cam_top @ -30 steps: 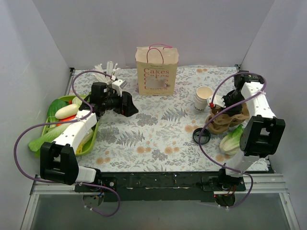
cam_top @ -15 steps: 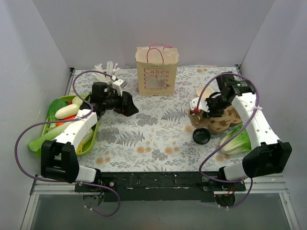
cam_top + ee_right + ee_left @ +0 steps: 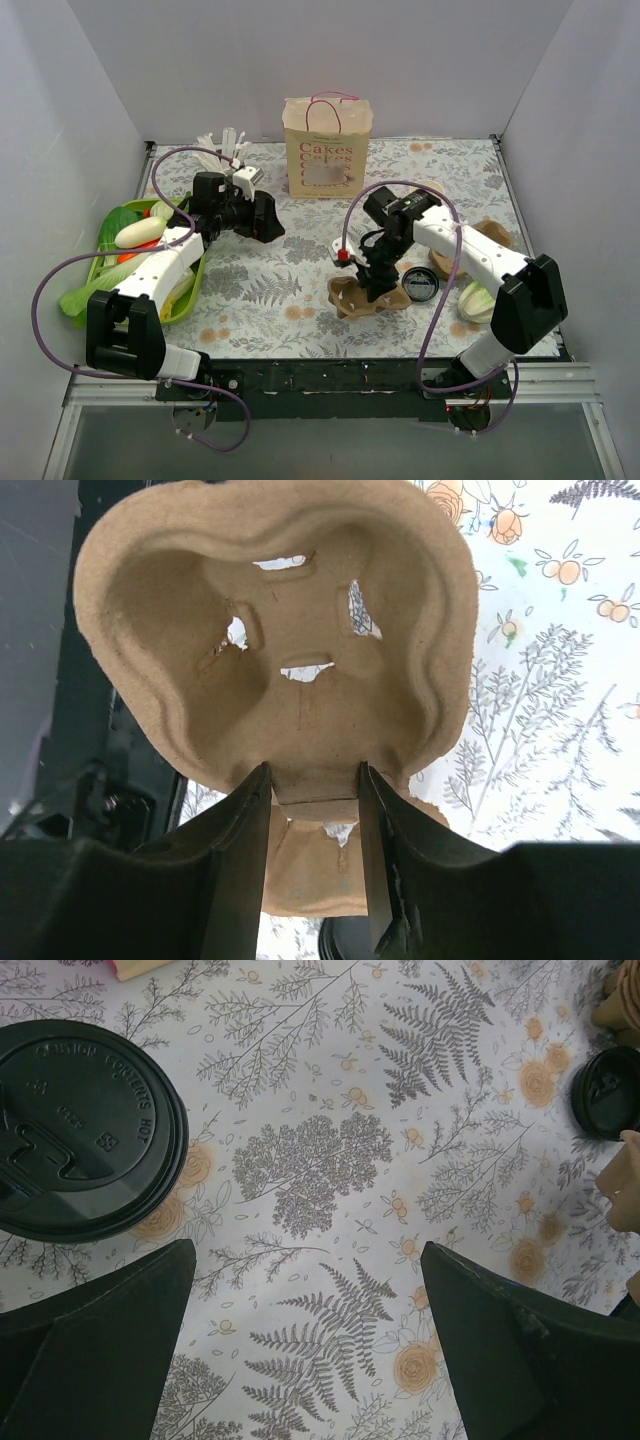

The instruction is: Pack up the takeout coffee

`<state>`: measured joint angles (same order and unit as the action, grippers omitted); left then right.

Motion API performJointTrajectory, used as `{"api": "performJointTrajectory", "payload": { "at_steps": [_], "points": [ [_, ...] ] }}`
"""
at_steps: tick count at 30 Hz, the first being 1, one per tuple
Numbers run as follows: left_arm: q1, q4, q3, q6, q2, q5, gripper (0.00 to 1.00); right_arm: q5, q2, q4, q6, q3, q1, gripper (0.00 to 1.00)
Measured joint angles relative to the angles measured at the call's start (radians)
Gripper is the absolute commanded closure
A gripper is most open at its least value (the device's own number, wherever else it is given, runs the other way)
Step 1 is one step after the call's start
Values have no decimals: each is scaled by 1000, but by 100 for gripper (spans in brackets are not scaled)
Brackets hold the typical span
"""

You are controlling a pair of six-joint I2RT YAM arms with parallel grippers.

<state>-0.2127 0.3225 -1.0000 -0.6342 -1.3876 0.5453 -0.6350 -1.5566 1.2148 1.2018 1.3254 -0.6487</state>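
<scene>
We hold the jaws of the right gripper (image 3: pixel 313 780) clamped on the middle bridge of the cup carrier (image 3: pixel 280 630), while those of the left gripper (image 3: pixel 305 1250) stand wide apart, empty, beside the takeout coffee (image 3: pixel 85 1125).

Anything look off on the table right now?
No spill or damage visible. Two strays: a loose black lid lies on the table, on no cup, and a bok choy lies beside it. The right gripper pinches the cup carrier by its middle bridge.
</scene>
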Motion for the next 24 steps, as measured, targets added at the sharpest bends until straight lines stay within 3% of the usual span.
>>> {"api": "performJointTrajectory", "payload": {
  "at_steps": [6, 12, 14, 16, 21, 23, 24],
  "points": [
    [0, 33, 0, 37, 12, -43, 2, 8, -19, -86, -194, -63, -53, 91],
    [0, 34, 0, 62, 13, -77, 2, 130, 76, -157, -265, -250, -88, 88],
    [0, 32, 0, 64, 13, -84, 2, 183, 114, -163, -274, -298, -92, 71],
    [0, 27, 0, 66, 11, -85, 2, 224, 138, -173, -284, -325, -92, 47],
    [0, 14, -13, 65, -18, -77, 2, 273, 159, -180, -319, -346, -92, 33],
    [0, 15, -37, 64, -38, -65, 2, 282, 168, -193, -341, -343, -91, 20],
    [0, 16, -56, 64, -48, -59, 2, 282, 172, -196, -354, -337, -91, 19]
  ]
}}
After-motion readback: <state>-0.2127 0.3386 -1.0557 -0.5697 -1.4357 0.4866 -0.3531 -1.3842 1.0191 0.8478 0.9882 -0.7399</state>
